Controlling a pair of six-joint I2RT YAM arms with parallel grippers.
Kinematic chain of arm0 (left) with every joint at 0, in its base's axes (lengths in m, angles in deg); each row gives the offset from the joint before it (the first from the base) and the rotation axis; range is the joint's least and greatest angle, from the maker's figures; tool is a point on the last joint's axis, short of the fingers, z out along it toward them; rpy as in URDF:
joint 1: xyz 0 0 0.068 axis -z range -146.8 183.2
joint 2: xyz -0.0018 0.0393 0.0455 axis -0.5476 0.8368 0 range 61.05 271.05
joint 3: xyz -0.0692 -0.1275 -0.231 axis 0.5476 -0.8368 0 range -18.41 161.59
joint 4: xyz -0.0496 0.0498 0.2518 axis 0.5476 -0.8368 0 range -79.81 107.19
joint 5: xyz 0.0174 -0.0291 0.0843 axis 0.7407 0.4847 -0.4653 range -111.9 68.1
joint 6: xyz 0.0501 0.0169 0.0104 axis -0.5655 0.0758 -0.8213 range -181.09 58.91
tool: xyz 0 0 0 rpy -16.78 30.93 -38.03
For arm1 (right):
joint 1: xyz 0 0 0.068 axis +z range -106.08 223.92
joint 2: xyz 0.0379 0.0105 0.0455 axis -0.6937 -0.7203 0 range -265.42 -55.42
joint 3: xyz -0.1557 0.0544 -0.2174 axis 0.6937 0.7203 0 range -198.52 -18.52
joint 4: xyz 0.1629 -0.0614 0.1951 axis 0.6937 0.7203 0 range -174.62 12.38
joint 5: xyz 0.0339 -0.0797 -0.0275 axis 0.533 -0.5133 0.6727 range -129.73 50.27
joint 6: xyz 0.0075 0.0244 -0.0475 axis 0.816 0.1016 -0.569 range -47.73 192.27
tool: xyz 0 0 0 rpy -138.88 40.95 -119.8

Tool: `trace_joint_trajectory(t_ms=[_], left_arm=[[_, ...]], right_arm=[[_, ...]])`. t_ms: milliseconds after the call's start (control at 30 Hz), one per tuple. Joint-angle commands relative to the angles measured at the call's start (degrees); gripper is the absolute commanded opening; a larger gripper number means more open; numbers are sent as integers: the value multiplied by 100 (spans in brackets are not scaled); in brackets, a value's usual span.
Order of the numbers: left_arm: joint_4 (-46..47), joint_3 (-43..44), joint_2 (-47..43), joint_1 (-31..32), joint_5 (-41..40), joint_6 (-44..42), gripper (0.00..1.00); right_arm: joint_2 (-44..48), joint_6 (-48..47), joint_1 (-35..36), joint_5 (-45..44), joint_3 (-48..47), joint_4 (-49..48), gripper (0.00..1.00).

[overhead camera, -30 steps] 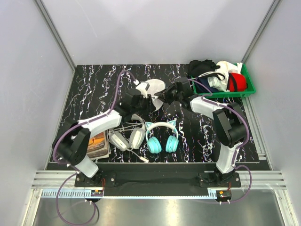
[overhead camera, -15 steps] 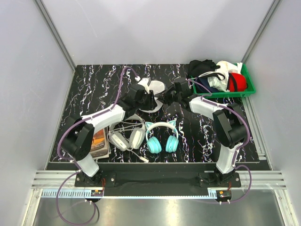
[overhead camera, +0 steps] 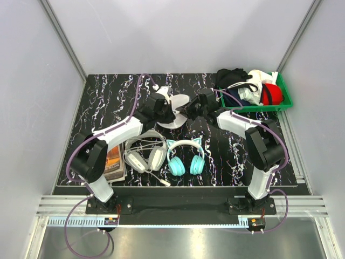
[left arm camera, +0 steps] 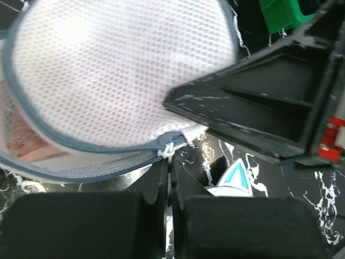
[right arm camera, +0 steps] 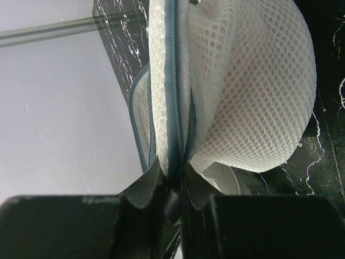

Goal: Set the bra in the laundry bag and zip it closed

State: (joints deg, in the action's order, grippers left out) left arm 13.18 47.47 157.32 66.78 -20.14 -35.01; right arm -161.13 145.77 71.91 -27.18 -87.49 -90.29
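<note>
The laundry bag (overhead camera: 177, 104), a white mesh dome with a grey-blue zipper, sits at mid-table between both grippers. In the left wrist view the bag (left arm camera: 118, 75) gapes along its zipper, and the pale pink bra (left arm camera: 24, 141) shows inside at the left. My left gripper (left arm camera: 168, 163) is shut, with the white zipper pull (left arm camera: 168, 151) pinched at its tips. My right gripper (right arm camera: 173, 174) is shut on the bag's zippered rim (right arm camera: 173, 97), holding the mesh (right arm camera: 253, 91) upright. From above, the left gripper (overhead camera: 165, 109) is at the bag's left and the right gripper (overhead camera: 188, 110) at its right.
A green bin (overhead camera: 284, 102) at the back right holds black, white and red garments. White-grey headphones (overhead camera: 144, 157) and teal cat-ear headphones (overhead camera: 185, 156) lie near the front. A book (overhead camera: 112, 164) rests at the front left.
My left gripper has moved slightly back, beside the bag, and closed on the zipper pull. The right gripper has kept its hold on the rim.
</note>
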Motion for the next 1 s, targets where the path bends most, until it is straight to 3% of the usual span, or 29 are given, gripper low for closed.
trace_joint_trajectory(t_ms=[0,333,433,567,600,633,733,867,967], left_arm=[[-100,127,-55,-326,-308,-33,0],[-276,-665,-723,-1283,-352,-244,0],[-258,-718,-733,-1328,-238,-262,0],[625,-788,-636,-1267,1192,-70,0],[847,-805,-540,-1232,1456,45,0],[1067,-797,-478,-1214,1876,176,0],[1849,-762,-206,-1161,2397,721,0],[2457,-517,207,-1030,2698,1249,0],[2528,-437,287,-880,2733,1293,0]], right_arm=[[376,-397,93,-218,-20,119,2],[314,-1697,-205,-96,59,23,0],[165,-2040,-337,334,-46,-162,0],[-309,-2602,-714,1246,-852,30,3],[-466,-2621,-785,1345,-994,231,14],[-503,-2621,-838,1363,-1117,390,40],[-354,-2463,-953,1320,-1277,1075,74],[225,-1867,-944,1267,-472,1209,93],[823,-1122,-874,1275,459,649,95]])
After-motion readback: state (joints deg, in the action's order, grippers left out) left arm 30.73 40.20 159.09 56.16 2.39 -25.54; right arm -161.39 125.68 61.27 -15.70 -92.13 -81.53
